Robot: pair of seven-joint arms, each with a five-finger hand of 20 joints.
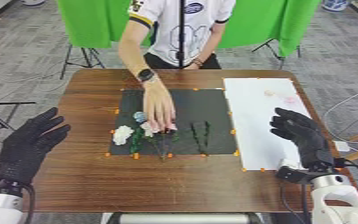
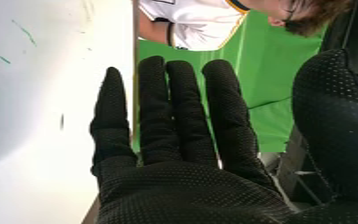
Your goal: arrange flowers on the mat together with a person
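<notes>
We have two hands, left hand (image 1: 24,150) and right hand (image 1: 305,136), each with straight fingers and thumb apart. On one dark mat (image 1: 214,106) we count one white flower (image 1: 122,135), one blue flower (image 1: 140,117), two green stems (image 1: 200,137); one person's hand (image 1: 158,106) touches pale petals (image 1: 148,129).

The head view is evenly bright; glare whitens a pale surface (image 2: 42,85) in the right wrist view.

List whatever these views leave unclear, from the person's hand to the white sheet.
- Head view: what the person's hand may grip; the hand itself covers it.
- Head view: stems beside it, too thin to count.
- Head view: pink marks on the white sheet, too small to identify.
- Right wrist view: green marks, too blurred to identify.
</notes>
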